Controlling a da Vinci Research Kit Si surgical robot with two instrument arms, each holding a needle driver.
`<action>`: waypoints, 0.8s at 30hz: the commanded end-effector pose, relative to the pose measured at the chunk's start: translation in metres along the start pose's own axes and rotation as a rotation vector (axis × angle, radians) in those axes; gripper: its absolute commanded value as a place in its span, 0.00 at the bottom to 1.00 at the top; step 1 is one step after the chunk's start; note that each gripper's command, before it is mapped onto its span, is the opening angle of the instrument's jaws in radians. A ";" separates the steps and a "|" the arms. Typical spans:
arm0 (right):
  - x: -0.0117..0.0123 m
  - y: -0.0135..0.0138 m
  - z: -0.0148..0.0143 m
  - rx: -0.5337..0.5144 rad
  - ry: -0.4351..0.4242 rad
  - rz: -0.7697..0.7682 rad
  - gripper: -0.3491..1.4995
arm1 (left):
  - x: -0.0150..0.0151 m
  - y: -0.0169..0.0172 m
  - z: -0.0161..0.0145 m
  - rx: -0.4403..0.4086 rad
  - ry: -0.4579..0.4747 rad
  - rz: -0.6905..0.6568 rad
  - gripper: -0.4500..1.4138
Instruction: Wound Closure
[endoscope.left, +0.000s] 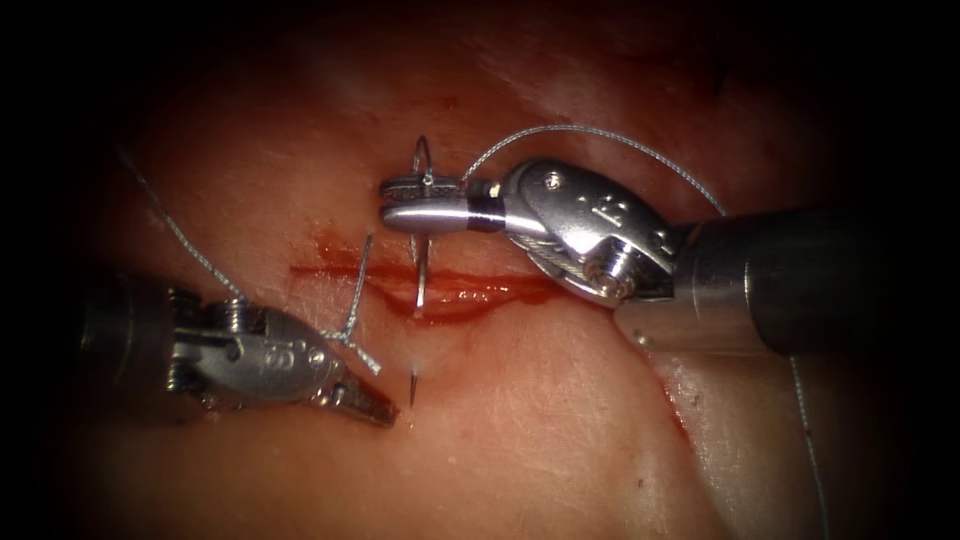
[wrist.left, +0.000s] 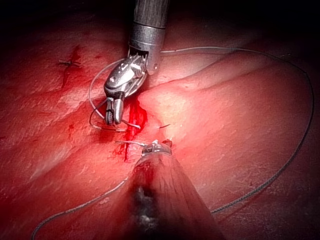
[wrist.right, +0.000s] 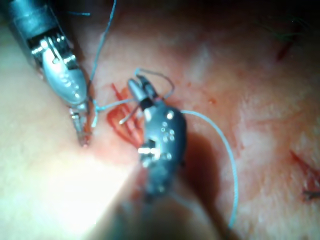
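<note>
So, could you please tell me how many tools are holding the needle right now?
1: the right gripper grips the needle near its tail end, above the cut. The needle's tip pokes out of the tissue beside the left gripper.

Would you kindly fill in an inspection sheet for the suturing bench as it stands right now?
Surface: tissue with a horizontal cut, red fluid along it.
Job's things: needle goes into the tissue at the cut; its tip pokes out below the cut. Thread trails from the needle's rear end.
Clutter: a knotted stitch with cut ends left of the needle.
Grippers: right tool is shut on the needle near its rear end; left tool holds nothing, jaws shut, beside the tip.
Cables: nothing seen.
Surroundings: dark.
</note>
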 end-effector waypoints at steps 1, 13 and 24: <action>-0.0009 -0.0004 0.0006 0.006 -0.008 0.045 0.00 | 0.0000 -0.0001 0.0008 -0.001 0.001 0.001 0.02; -0.0032 -0.0051 0.0010 0.018 -0.045 0.238 0.00 | -0.0001 -0.0001 0.0006 -0.003 0.001 0.001 0.02; -0.0034 -0.0024 -0.0014 -0.142 -0.021 0.249 0.83 | 0.0011 0.0006 -0.0010 0.033 0.016 0.039 0.15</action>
